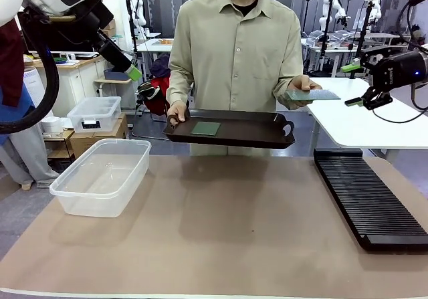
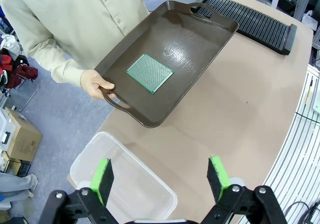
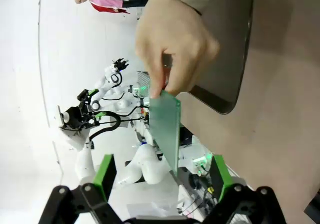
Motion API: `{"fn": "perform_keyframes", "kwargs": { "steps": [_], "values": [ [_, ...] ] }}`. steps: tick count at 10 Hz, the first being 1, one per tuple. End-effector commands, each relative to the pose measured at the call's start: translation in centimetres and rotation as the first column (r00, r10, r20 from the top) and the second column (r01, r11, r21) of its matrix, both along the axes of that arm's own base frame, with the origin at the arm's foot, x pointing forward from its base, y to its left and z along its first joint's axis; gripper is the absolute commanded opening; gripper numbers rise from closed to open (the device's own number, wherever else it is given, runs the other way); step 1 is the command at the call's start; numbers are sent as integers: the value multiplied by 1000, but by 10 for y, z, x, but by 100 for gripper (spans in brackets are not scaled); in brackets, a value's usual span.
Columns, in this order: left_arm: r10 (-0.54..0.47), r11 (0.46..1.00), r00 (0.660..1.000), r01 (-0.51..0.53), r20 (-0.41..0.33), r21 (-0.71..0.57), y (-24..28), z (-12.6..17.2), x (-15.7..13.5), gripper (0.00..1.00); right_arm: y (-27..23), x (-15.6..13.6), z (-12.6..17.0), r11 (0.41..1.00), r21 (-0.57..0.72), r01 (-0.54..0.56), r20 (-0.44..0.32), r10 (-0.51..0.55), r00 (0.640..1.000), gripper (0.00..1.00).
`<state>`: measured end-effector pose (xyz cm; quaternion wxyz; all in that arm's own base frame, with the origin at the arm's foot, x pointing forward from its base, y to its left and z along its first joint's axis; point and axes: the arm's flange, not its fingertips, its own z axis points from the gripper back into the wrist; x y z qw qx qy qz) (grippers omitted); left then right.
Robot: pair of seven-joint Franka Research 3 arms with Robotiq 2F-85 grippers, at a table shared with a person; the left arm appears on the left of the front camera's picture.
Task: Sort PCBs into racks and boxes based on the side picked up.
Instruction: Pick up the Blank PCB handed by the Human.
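- One broad counter (image 1: 234, 245) carries both destinations, the clear box (image 1: 87, 205) at near left and the long slotted rack (image 1: 368, 198) at near right. They sit well apart, so we should settle which one we are heading for before we close.
- Beyond its far edge the person holds a dark tray (image 1: 267, 135) level, with one PCB (image 1: 205, 128) lying flat in it.
- The other PCB (image 1: 314, 95) is offered flat in the person's hand (image 1: 302, 83) at far right, its free edge pointing toward our right pincer (image 1: 354, 85).
- That pincer is spread and empty. In its wrist view the board stands edge-on between the pads (image 3: 104, 173), touching neither. We judge the step to be taking this board: centre on the free end, keep clear of the person's fingers (image 3: 172, 68), and close gently.
- Our left pincer (image 2: 160, 164), likewise spread and empty, hangs above the box.
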<state>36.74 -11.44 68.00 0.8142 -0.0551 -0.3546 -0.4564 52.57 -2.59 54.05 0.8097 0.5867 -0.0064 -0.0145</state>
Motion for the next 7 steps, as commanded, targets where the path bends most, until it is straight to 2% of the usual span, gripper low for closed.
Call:
{"fn": "perform_keyframes", "kwargs": {
  "steps": [1, 3, 6, 7],
  "values": [
    [2, 1000, 1000, -2, -3, 1, 1, -2, 0, 100, 5, 13, -1, 999, 42, -10, -48, 12, 999, 100],
    [2, 1000, 1000, -2, -3, 1, 1, -2, 0, 100, 14, 18, -14, 994, 96, -48, -71, 55, 996, 100],
    [2, 1000, 1000, -2, -3, 1, 1, -2, 0, 100, 22, 34, -26, 979, 177, -97, -30, 103, 994, 97],
    [2, 1000, 1000, -2, -3, 1, 1, -2, 0, 100, 21, 36, -27, 971, 199, -135, 4, 137, 991, 56]
  ]
}}
